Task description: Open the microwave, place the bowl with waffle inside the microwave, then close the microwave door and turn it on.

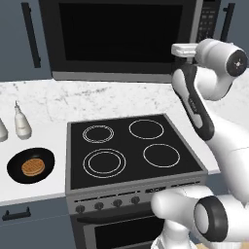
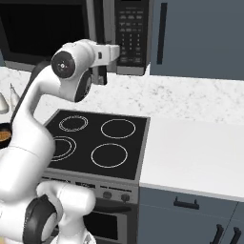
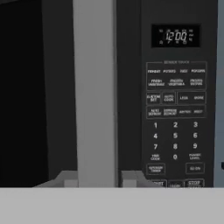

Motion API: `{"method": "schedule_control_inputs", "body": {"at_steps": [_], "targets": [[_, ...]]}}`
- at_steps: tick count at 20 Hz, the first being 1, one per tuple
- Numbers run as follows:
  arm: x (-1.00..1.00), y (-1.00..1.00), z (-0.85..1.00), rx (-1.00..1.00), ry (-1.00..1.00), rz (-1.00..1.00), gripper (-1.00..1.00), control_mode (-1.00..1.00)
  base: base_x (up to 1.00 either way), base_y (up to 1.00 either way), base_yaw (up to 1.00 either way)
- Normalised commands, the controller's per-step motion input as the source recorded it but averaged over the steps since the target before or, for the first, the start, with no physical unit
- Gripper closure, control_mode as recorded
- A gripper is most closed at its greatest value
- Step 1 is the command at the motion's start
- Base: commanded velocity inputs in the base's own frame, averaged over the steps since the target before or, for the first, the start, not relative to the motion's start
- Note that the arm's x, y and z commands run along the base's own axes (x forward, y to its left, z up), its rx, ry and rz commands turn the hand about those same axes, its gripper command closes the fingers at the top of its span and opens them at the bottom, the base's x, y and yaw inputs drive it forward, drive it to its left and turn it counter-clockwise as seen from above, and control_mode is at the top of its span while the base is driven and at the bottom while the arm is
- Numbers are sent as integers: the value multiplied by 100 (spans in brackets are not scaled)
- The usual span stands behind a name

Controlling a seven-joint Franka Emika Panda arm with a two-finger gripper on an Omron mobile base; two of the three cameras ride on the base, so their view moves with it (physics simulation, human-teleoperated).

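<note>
The microwave (image 1: 126, 39) stands above the counter with its door (image 1: 119, 34) closed over a dark glass front. Its grey vertical handle (image 3: 95, 87) runs up the middle of the hand view, with the keypad (image 3: 175, 127) to its right. My gripper (image 3: 97, 178) is closed on the handle, one fingertip (image 3: 68, 178) on each side of it. From the left base camera, the hand (image 1: 185, 49) is at the microwave's lower right. The black bowl (image 1: 30, 165) holding the waffle (image 1: 33, 166) rests on the counter left of the stove.
A black four-ring stove (image 1: 131, 151) sits below the arm. Two white bottles (image 1: 22, 122) stand behind the bowl. White counter (image 2: 190, 157) stretches right of the stove, under a dark blue cabinet (image 2: 200, 38).
</note>
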Motion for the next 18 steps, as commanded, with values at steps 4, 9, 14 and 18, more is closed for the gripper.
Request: {"method": "schedule_control_inputs", "body": {"at_steps": [4,9,14,18], "targets": [[-100,7,0,0,0,-9,100,-100,0,0,0],[-100,21,-2,-2,0,-8,100,-100,0,0,0],[-100,45,-4,-6,0,-1,100,-100,0,0,0],[-91,51,-1,-6,0,0,100,-100,0,0,0]]}}
